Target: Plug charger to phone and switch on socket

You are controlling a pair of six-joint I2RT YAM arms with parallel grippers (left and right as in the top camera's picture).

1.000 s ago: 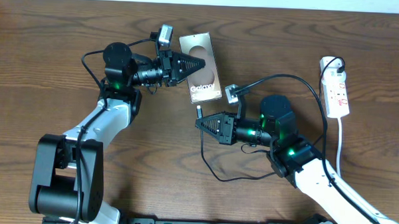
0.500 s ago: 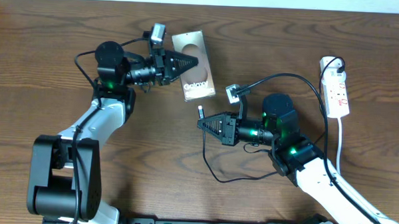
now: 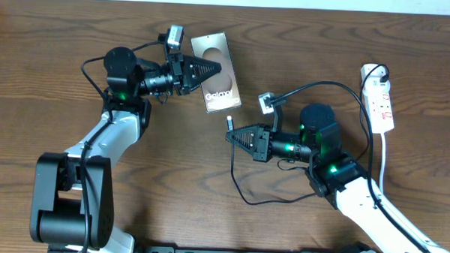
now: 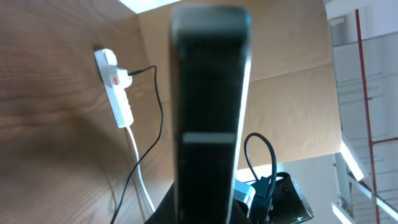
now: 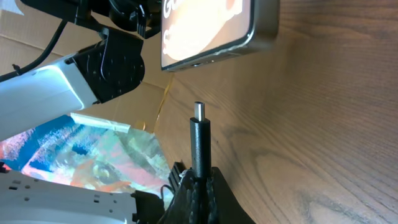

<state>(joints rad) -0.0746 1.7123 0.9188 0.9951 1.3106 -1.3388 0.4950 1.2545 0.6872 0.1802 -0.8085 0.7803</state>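
Note:
The phone (image 3: 220, 83), brown with white "Galaxy" lettering, is gripped at one long edge by my left gripper (image 3: 212, 68), which is shut on it. In the left wrist view the phone (image 4: 208, 106) stands edge-on as a dark slab rising from the left gripper (image 4: 205, 214). My right gripper (image 3: 233, 136) is shut on the charger's black plug (image 3: 229, 124), just below the phone's lower end. In the right wrist view the plug (image 5: 199, 140) points up from the right gripper (image 5: 200, 186) toward the phone's bottom edge (image 5: 214, 37), with a gap between them. The white socket (image 3: 380, 98) lies at the far right.
The charger's thin cable (image 3: 241, 193) loops on the table below the right gripper and runs up to the socket's far end. The socket (image 4: 116, 90) and its white cord (image 3: 383, 166) lie beside the right arm. The table's far edge runs just behind the phone.
My left gripper has carried the phone a little to the left and toward the far edge. My right gripper has shifted the plug slightly right and up, staying just below the phone.

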